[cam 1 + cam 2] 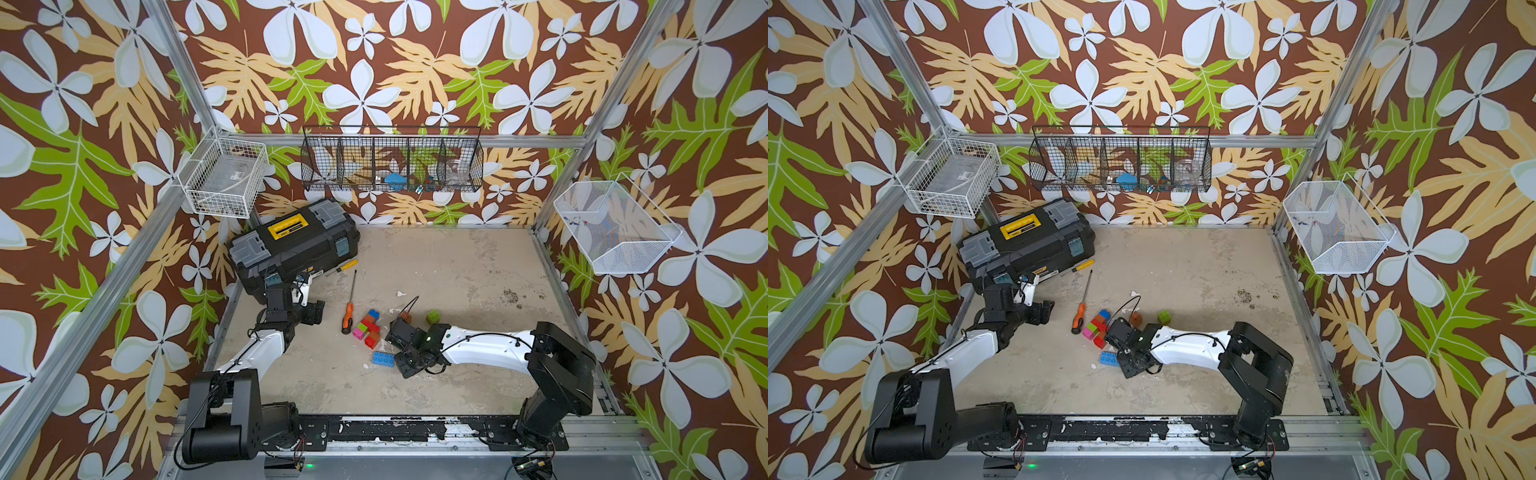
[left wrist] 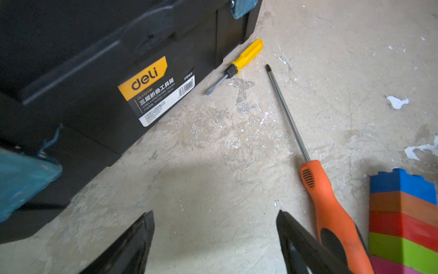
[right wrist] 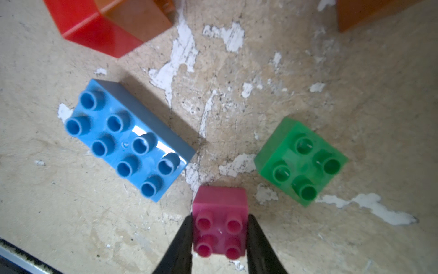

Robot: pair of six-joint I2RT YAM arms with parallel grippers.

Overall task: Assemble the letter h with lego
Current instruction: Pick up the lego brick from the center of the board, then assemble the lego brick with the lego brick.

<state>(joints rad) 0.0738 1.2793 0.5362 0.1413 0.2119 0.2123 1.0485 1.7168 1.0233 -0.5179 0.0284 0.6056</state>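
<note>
Soft, even light fills both top views; the table carries only faint, soft-edged shadows. In the right wrist view the long blue brick bears a white glare patch and casts a dark shadow, and the pink brick looks slightly soft. In the left wrist view the toolbox blurs close to the lens.

Left wrist view's edge cuts off striped stack of plastic bricks, pink studded brick hidden beneath right arm in both top views, contents of black wire basket too small to tell.
</note>
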